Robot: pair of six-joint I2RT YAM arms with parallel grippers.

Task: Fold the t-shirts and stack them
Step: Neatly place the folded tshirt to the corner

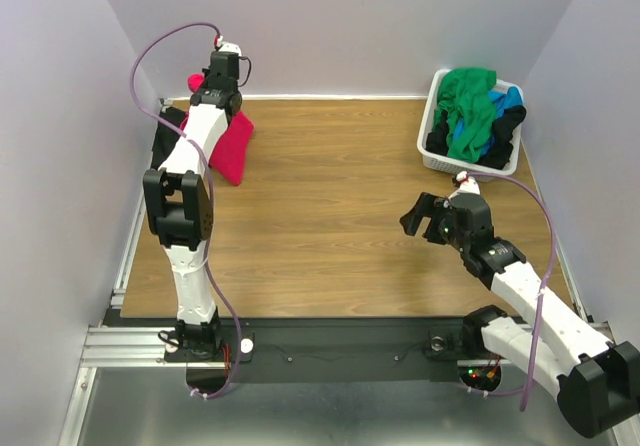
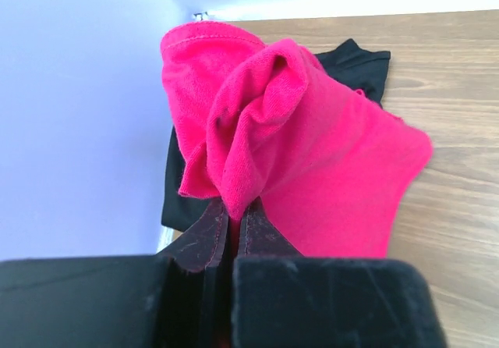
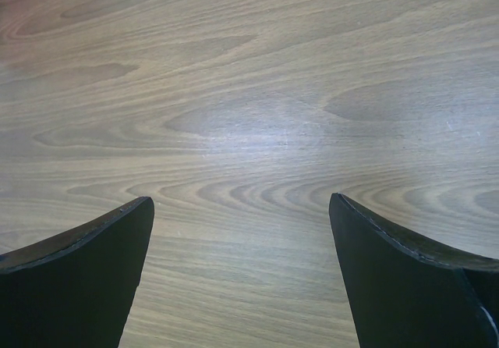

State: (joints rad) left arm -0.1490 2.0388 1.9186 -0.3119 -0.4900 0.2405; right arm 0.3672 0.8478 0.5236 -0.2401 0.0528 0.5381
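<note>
1. The left jaws are pinched together on a bunched fold of the pinkish-red t-shirt [image 2: 312, 161]. In the left wrist view the cloth is squeezed between the two dark fingers [image 2: 199, 239], with almost no gap showing.
2. The pinkish-red t-shirt [image 1: 232, 146] hangs crumpled from that grip at the far left corner of the tabletop [image 1: 330, 186], close to the side wall [image 1: 60, 116]. Whether its lower end rests on the wood cannot be told.
3. A black t-shirt [image 2: 355, 63] lies flat on the tabletop under and behind the pinkish-red one, against the wall.
4. The left arm [image 1: 190, 146] reaches from its base far forward, elbow raised, with the wrist up near the back corner above the hanging cloth.
5. The right jaws stand wide apart and hold nothing. The right wrist view shows the two fingers [image 3: 78, 285] far from each other, with only bare tabletop [image 3: 249, 90] between them.
6. The right arm [image 1: 520, 286] slants from its base at the near right toward the middle, wrist tipped down over the wood, near the laundry basket [image 1: 430, 161] but apart from it.
7. The basket sits at the far right corner and holds a heap: a green t-shirt [image 1: 470, 106] on top, a blue t-shirt [image 1: 510, 96] and black cloth [image 1: 505, 126] beneath.
</note>
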